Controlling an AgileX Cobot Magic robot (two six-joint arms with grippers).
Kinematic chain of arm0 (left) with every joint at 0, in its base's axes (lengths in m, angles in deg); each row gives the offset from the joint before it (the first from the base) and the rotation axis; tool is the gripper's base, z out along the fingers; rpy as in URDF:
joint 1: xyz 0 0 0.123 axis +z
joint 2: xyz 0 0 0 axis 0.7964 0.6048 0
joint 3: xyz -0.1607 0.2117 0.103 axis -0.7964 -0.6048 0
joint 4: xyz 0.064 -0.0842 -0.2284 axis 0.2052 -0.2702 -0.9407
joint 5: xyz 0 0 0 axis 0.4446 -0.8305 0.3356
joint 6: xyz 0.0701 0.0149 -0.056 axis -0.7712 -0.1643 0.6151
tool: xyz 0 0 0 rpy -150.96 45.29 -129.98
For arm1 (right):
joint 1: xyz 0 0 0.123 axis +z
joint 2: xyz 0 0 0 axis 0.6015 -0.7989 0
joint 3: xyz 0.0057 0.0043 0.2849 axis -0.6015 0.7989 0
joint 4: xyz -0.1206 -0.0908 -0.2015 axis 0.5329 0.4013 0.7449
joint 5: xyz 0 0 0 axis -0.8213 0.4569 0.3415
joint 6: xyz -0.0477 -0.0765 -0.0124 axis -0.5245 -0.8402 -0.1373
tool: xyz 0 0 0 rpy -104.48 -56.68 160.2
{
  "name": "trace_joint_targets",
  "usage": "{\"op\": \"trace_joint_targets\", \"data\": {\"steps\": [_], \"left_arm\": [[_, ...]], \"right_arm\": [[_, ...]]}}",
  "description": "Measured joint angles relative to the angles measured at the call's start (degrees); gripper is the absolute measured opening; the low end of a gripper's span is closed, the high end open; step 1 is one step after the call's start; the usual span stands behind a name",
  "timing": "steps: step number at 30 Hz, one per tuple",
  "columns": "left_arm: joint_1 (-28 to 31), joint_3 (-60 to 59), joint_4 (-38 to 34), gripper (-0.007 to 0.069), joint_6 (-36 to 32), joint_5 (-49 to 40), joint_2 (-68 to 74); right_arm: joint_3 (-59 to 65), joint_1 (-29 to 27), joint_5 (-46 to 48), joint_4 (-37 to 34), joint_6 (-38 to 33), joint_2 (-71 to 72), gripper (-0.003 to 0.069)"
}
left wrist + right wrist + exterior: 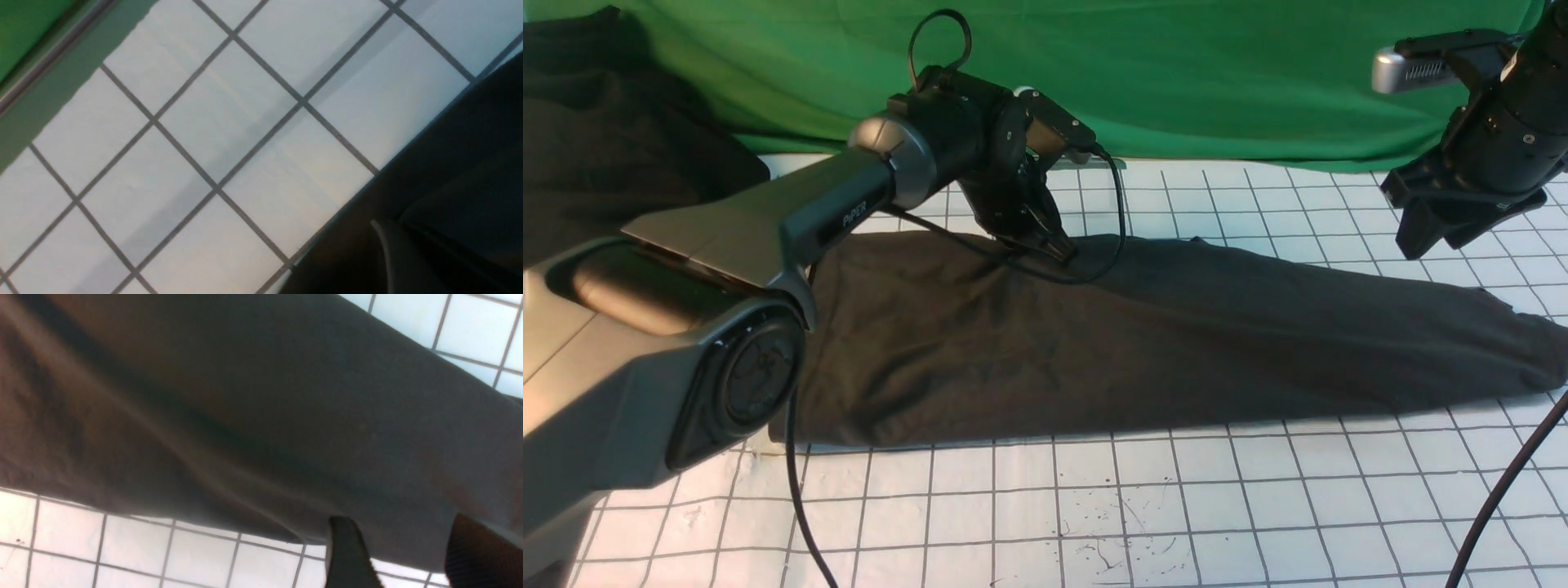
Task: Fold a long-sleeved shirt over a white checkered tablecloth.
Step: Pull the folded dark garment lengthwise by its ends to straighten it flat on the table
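Across the middle of the white checkered tablecloth (1143, 506) that covers the desk lies the dark brown-black long-sleeved shirt (1143, 343). It is gathered into one long flat band, wide towards the desk's left side and tapering to the right edge. No white print shows on it.

The left end effector (1052, 243) points down at the band's far edge, its tips touching the fabric. I cannot tell whether they grip it; the left wrist view shows grid squares (229, 122), green and dark cloth (470, 163), and a fingertip.

The right end effector (1436, 247) hangs above the band's narrow right part, clear of it. Its two fingers (349, 555) stand apart with nothing between them.

Along the desk's far edge hangs a plain green cloth (1217, 73), and a blacker garment bundle (605, 139) sits at the far left corner.
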Motion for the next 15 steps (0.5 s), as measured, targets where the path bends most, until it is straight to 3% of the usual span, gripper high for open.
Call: {"op": "trace_joint_targets", "data": {"steps": [5, 12, 15], "left_arm": [[0.00, 0.14, -0.66, 0.0051, 0.96, 0.13, 0.00], [0.00, 5.32, 3.52, 0.0290, 8.90, -9.99, -1.11], [0.00, 8.27, 5.90, 0.0353, 10.87, -14.82, -3.72]], "right_arm": [[0.00, 0.00, 0.00, 0.00, 0.00, 0.00, 0.0326], [0.00, 0.00, -0.12, 4.06, 0.37, 0.00, 0.0328], [0.00, -0.20, -0.70, 8.13, 2.85, 0.00, 0.0344]]}}
